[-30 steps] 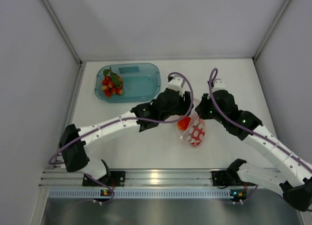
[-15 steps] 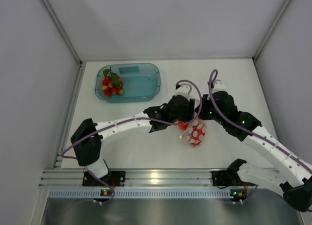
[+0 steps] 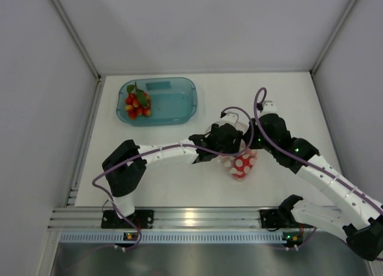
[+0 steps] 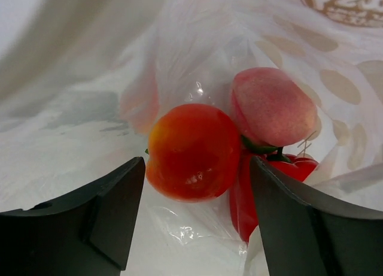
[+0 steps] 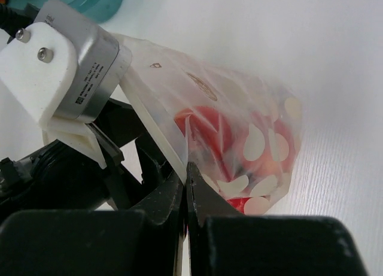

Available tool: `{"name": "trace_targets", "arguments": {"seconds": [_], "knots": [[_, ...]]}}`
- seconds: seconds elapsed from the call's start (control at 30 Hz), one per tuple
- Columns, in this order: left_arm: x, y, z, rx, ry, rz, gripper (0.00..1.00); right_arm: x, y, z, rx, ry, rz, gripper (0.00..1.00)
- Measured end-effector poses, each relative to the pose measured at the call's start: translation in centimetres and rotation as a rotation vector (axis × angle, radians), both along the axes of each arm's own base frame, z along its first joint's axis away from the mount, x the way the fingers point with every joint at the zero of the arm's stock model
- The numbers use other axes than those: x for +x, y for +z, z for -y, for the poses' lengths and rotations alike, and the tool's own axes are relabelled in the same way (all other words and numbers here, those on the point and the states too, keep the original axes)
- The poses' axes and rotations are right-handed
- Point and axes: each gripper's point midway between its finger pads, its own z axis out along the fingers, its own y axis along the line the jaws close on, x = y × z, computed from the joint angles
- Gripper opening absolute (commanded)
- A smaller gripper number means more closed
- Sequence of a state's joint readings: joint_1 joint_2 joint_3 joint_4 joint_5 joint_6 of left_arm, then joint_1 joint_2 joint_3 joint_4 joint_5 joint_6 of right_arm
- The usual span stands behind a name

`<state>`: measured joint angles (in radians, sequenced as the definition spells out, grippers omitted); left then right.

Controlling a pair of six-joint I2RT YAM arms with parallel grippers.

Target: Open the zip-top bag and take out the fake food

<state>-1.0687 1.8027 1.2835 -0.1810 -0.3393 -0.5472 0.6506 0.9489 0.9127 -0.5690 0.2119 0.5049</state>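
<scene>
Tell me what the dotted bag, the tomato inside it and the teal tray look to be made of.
Zip-top bag: thin clear plastic film, glossy; it crumples and shows its contents.
Tomato: likely hard moulded plastic, smooth, with a bright highlight.
Tray: translucent teal plastic, seemingly rigid, with a crisp rim.

Pepper (image 4: pixel 242 204) tucking mostly behind tomato (image 4: pixel 194 150) and peach (image 4: pixel 272 105), bag (image 4: pixel 335 72) lettering blurring and running off the top edge, tray (image 5: pixel 99 3) getting cropped to a corner sliver in the right wrist view, left fingers (image 4: pixel 102 216) hiding under their own wrist from overhead.
</scene>
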Motion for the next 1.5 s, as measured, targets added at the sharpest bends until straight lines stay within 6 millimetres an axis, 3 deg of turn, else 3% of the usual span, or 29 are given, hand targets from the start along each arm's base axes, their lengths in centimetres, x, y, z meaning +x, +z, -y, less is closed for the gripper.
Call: {"name": "trace_targets", "arguments": {"seconds": [0.27,0.4,0.47,0.5,0.53,0.57,0.6,0.67,0.7,0.8,1.03,1.27,1.5], "knots": [[0.5,-4.0,0.7,0.065,0.002,-0.035,0.8,-0.5,-2.1,0.6,-0.031,-0.001,-0.042,0.0],[0.4,-5.4,1.2,0.082,-0.011,-0.054,0.9,-0.8,-2.4,0.5,-0.025,0.012,-0.054,0.0],[0.4,-5.7,1.4,0.085,-0.015,-0.059,0.91,-0.8,-2.4,0.6,-0.023,0.011,-0.056,0.0],[0.4,-5.9,1.5,0.088,-0.018,-0.062,0.74,-0.8,-2.4,0.6,-0.022,0.011,-0.056,0.0],[0.4,-6.0,1.7,0.088,-0.02,-0.064,0.74,-0.8,-2.5,0.7,-0.02,0.01,-0.058,0.0],[0.4,-6.2,1.8,0.086,-0.02,-0.069,0.67,-0.8,-2.7,0.7,-0.02,0.01,-0.06,0.0],[0.3,-6.3,1.8,0.087,-0.022,-0.072,0.5,-0.8,-2.7,0.7,-0.02,0.01,-0.06,0.0],[0.3,-6.3,1.9,0.083,-0.022,-0.073,0.38,-0.7,-2.7,0.8,-0.017,0.008,-0.058,0.0],[0.3,-6.3,1.9,0.083,-0.021,-0.073,0.23,-0.7,-2.6,0.8,-0.017,0.008,-0.058,0.0],[0.3,-6.3,1.9,0.083,-0.023,-0.073,0.04,-0.7,-2.6,0.8,-0.018,0.008,-0.056,0.0],[-0.6,-4.8,1.9,0.049,-0.054,-0.076,0.0,-0.5,-2.6,1.1,-0.039,0.011,-0.042,0.0],[-1.6,-3.6,0.2,0.033,-0.076,-0.04,0.0,-0.1,-1.1,0.7,-0.064,0.059,-0.013,0.0],[-4.6,2.5,1.7,-0.106,-0.22,0.059,0.0,1.4,-1.0,1.2,-0.148,0.057,-0.007,0.0]]}}
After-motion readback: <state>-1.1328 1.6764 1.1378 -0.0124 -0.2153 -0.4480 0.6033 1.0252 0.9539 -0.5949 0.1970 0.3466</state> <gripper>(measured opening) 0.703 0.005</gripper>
